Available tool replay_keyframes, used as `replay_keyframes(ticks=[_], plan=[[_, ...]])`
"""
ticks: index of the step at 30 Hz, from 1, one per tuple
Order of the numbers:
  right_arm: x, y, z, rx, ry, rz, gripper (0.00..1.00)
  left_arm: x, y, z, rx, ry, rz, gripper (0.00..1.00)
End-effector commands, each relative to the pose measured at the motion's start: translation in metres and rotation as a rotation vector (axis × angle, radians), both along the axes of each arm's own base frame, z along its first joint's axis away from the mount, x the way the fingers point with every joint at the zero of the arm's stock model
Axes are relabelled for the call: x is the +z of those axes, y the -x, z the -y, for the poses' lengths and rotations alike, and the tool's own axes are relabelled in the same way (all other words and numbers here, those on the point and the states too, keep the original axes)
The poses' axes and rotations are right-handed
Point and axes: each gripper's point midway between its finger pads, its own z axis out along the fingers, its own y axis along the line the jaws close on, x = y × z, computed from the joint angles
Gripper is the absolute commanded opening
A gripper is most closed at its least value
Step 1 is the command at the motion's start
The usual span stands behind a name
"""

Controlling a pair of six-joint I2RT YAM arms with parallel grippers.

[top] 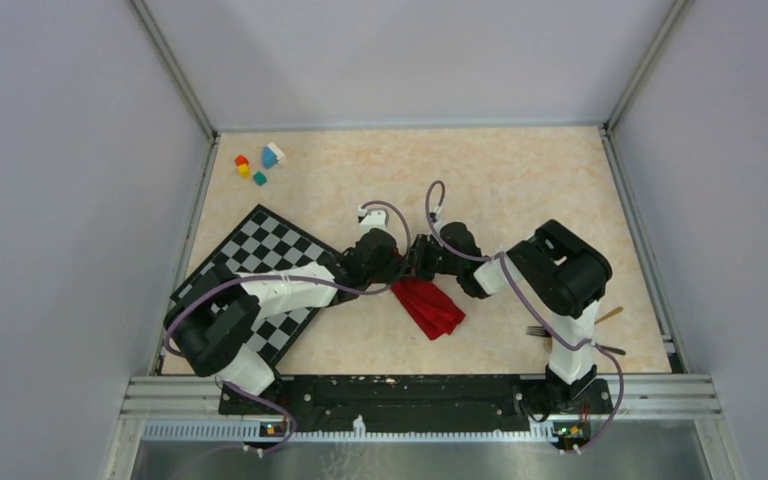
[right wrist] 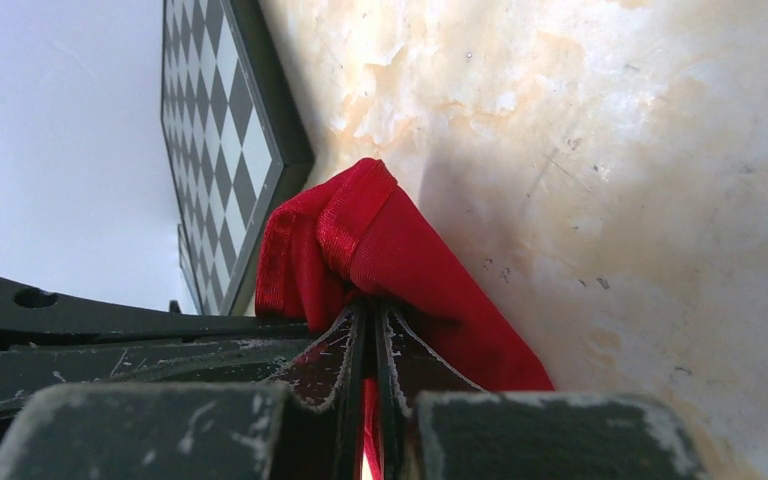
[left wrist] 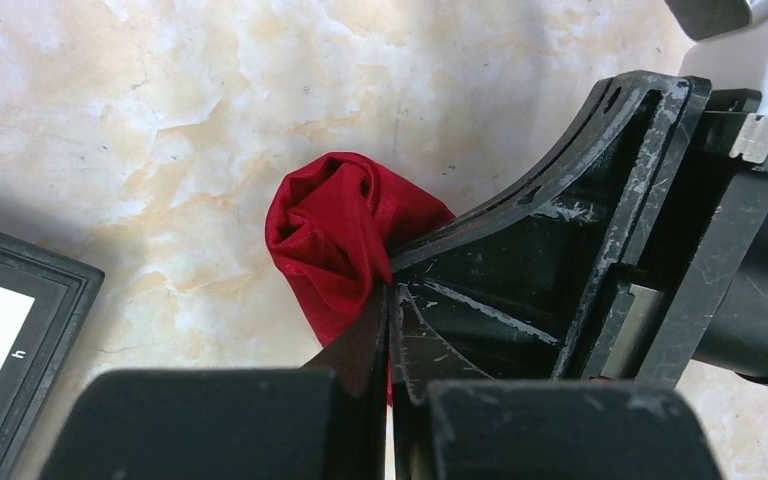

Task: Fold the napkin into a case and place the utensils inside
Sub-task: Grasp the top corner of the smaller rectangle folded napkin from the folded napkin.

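The red napkin (top: 430, 308) lies bunched in an oblong heap on the marble tabletop, between the two arms. At its far end my left gripper (top: 398, 272) and right gripper (top: 420, 262) meet tip to tip. Seen from the left wrist, my left gripper (left wrist: 390, 300) is shut on a puffed fold of the napkin (left wrist: 335, 230). Seen from the right wrist, my right gripper (right wrist: 368, 312) is shut on a hemmed edge of the napkin (right wrist: 410, 250), with cloth between its jaws. The fork (top: 537, 331) and the spoon's tan handle (top: 610, 314) peek out from behind the right arm's base.
A black-and-white chessboard lies to the left, under the left arm, and shows in the right wrist view as the board (right wrist: 210, 120). Several small coloured blocks (top: 258, 165) sit at the far left corner. Walls enclose the table on three sides.
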Motion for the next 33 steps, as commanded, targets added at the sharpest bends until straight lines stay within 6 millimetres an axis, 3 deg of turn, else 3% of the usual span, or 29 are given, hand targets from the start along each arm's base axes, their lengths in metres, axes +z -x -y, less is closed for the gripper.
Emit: replay_keyframes(ticks=[1,3,6,9,13,17,23,29,33], plan=[[0.068,-0.009,-0.017,0.012,-0.207,0.135,0.05,0.001,0.004,0.006,-0.010,0.025,-0.016,0.00],[0.069,-0.011,-0.015,0.010,-0.176,0.151,0.08,0.002,0.002,0.003,-0.005,0.019,-0.018,0.00],[0.051,-0.012,-0.016,0.018,-0.112,0.123,0.10,0.001,0.000,0.001,0.001,0.018,-0.035,0.03],[0.028,-0.013,-0.018,0.023,-0.059,0.076,0.11,0.003,0.000,0.000,-0.004,0.027,-0.063,0.25],[0.018,-0.014,-0.021,0.030,-0.037,0.031,0.11,0.021,-0.002,-0.005,0.000,0.067,-0.065,0.50],[0.007,-0.013,-0.017,0.033,0.027,0.004,0.15,0.037,-0.008,-0.031,0.055,0.128,-0.092,0.62],[0.006,-0.009,-0.016,0.059,0.104,0.030,0.20,0.024,-0.007,-0.061,0.113,0.179,-0.168,0.61],[0.015,-0.006,-0.010,0.071,0.129,0.072,0.30,-0.001,-0.007,-0.057,0.106,0.190,-0.266,0.40],[0.021,-0.006,-0.006,0.074,0.150,0.094,0.30,-0.016,-0.010,-0.056,0.125,0.179,-0.295,0.29]])
